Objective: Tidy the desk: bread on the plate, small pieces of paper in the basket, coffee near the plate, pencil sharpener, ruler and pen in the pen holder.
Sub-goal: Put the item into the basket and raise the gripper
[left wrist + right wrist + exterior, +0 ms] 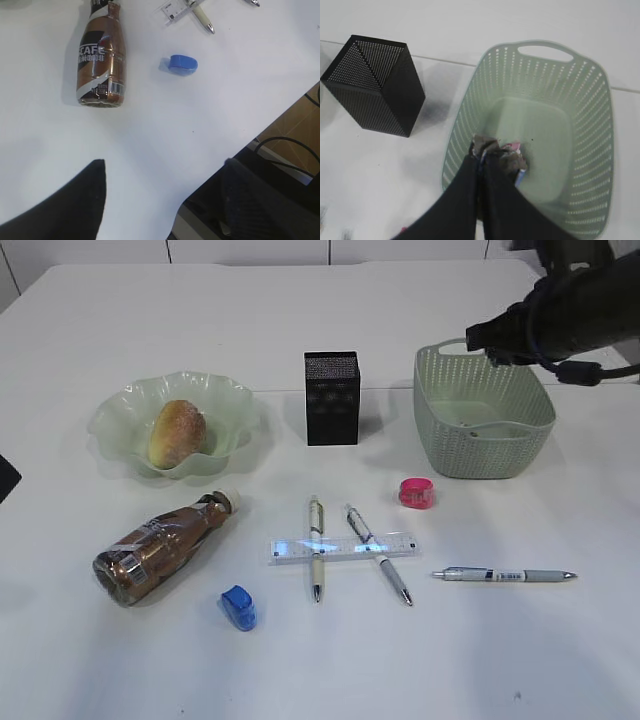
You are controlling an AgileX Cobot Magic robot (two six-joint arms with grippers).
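- Right end effector [485, 152]: black fingers pressed together on crumpled scraps of paper [506, 156], hanging over the pale green woven-look plastic basket [545, 50].
- Basket floor: directly beneath the fingertips; the near wall is just behind them.
- Step in hand, as judged: release well inside the rim and part fully so no scrap clings.
- Left end effector [160, 200]: fingers apart, empty, with the brown coffee bottle [100, 65] ahead on the white tabletop [165, 125].
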